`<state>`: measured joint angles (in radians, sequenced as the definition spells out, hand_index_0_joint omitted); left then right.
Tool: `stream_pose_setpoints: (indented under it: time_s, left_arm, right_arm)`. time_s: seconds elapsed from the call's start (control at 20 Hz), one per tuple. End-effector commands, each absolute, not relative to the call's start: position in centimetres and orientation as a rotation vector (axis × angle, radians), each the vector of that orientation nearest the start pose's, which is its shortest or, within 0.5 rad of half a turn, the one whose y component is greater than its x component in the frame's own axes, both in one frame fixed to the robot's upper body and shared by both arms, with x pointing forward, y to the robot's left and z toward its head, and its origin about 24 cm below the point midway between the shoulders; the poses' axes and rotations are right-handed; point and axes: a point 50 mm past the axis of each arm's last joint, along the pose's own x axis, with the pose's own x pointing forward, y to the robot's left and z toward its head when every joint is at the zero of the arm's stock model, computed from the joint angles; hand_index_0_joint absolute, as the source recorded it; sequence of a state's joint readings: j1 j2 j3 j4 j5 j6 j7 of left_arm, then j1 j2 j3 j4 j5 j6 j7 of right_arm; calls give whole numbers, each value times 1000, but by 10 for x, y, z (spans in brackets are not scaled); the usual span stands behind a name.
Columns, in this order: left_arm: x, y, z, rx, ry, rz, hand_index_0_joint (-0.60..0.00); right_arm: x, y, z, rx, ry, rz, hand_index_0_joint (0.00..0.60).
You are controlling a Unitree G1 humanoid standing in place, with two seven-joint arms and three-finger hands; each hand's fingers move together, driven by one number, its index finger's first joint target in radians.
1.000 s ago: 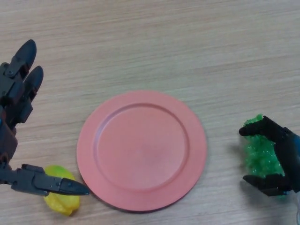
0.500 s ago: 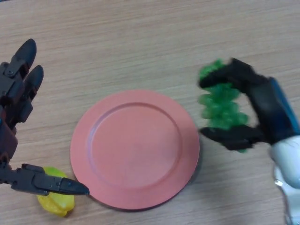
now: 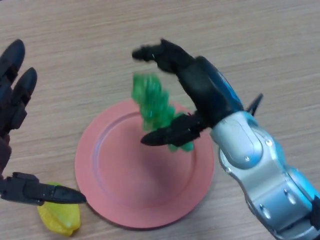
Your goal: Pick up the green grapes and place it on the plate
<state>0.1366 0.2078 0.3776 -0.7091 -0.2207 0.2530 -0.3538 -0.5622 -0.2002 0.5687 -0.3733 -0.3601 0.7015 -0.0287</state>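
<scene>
while our left hand stays out of it, our right opens around the green grapes, and they hang over the plate at its 12 o'clock. the letting go is under way. our left hand rests spread at 9 o'clock.

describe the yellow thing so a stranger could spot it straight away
Start at the round pink plate mid-table. Just off its lower-left rim, the yellow fruit lies on the wood, partly under the left hand. It is the only yellow thing, unlike the green grapes.
</scene>
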Motion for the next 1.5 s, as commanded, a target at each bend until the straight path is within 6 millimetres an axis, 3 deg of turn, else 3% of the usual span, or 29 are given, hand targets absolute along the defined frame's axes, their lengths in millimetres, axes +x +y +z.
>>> stream_pose_setpoints:
  time_s: [0.05,0.35,0.6,0.9,1.5]
  left_arm:
    - [178,229,196,293,-556,-69,0]
    - [178,227,202,309,-572,-68,0]
    - [182,221,212,325,-599,-76,0]
    - [179,215,214,340,-603,-76,0]
    - [172,208,219,327,-593,-111,0]
  right_arm:
    - [269,-36,225,-681,-575,241,0]
    - [257,-57,233,-605,-593,237,0]
    - [222,-105,239,-389,-528,237,0]
    - [192,-130,228,-253,-509,268,0]
    - [183,-121,216,-215,-502,303,0]
